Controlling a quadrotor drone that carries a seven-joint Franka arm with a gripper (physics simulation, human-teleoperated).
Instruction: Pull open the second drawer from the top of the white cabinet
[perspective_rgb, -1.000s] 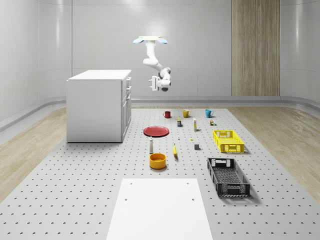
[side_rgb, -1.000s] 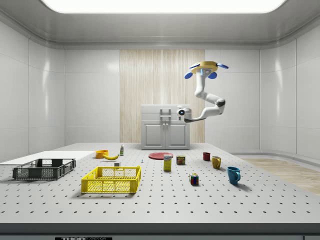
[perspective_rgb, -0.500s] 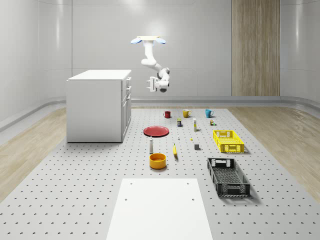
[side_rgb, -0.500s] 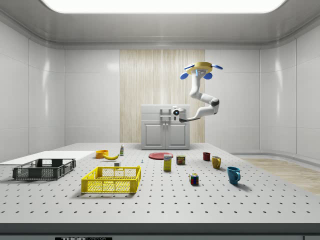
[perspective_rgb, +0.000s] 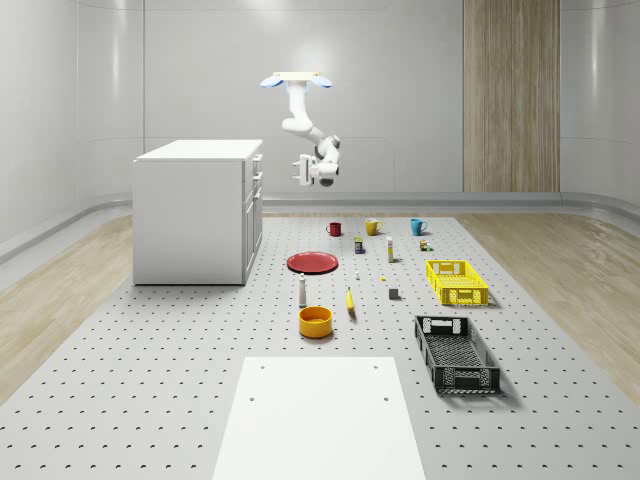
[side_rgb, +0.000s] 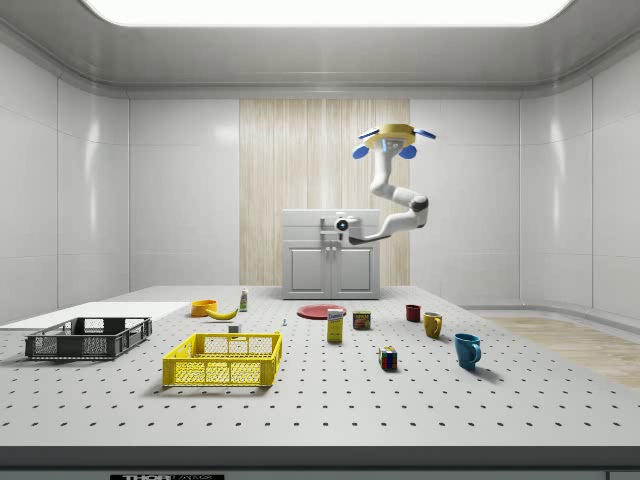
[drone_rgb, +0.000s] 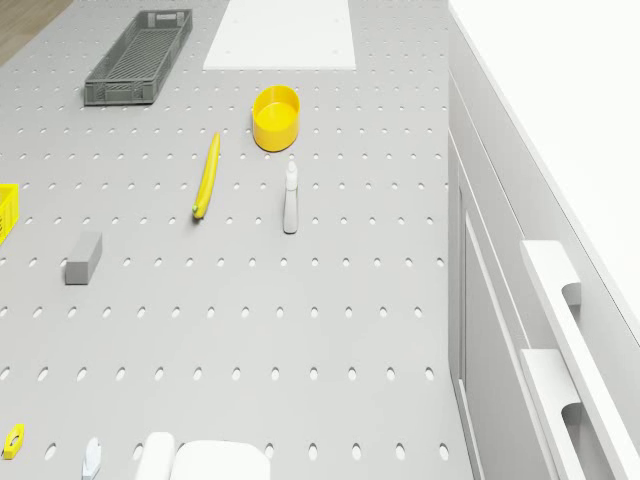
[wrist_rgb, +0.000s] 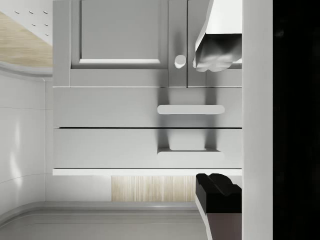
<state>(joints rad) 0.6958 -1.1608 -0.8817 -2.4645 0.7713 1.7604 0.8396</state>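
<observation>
Second drawer shut, claw spread wide before its handle, touching nothing.

White cabinet front ahead; two drawer handles; pincer fingers spread apart.

Pale glossy walls, a wood-grain panel, grey perforated table top, bright ceiling light.

surface: grey perforated table top | on it: white cabinet, white slab | red plate, orange bowl, banana, white bottle | yellow crate, black crate | red mug, yellow mug, blue mug
</observation>
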